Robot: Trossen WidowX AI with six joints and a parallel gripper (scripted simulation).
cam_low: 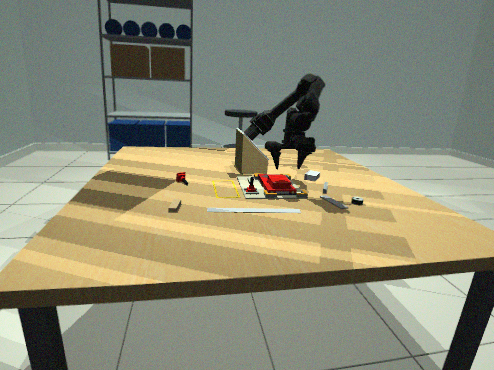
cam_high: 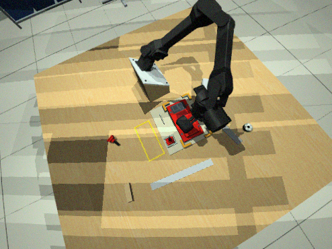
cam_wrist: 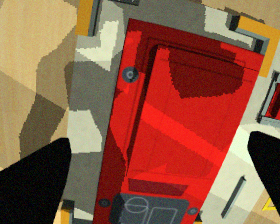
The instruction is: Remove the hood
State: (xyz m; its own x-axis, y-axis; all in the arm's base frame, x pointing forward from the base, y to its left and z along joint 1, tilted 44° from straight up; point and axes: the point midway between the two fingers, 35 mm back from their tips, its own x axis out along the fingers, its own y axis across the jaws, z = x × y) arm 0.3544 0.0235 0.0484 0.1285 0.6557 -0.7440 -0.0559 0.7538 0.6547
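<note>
Hand [cam_low: 288,160] wide open and empty above the red toy car [cam_low: 276,182], yellow-outlined marked area [cam_high: 149,140] just beside.

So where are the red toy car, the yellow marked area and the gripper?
toy car [cam_high: 183,118]: top view, on its red body.
marked area [cam_high: 149,145]: top view, on the wood inside the yellow outline.
gripper [cam_low: 289,164]: exterior view, between the open fingertips.
</note>
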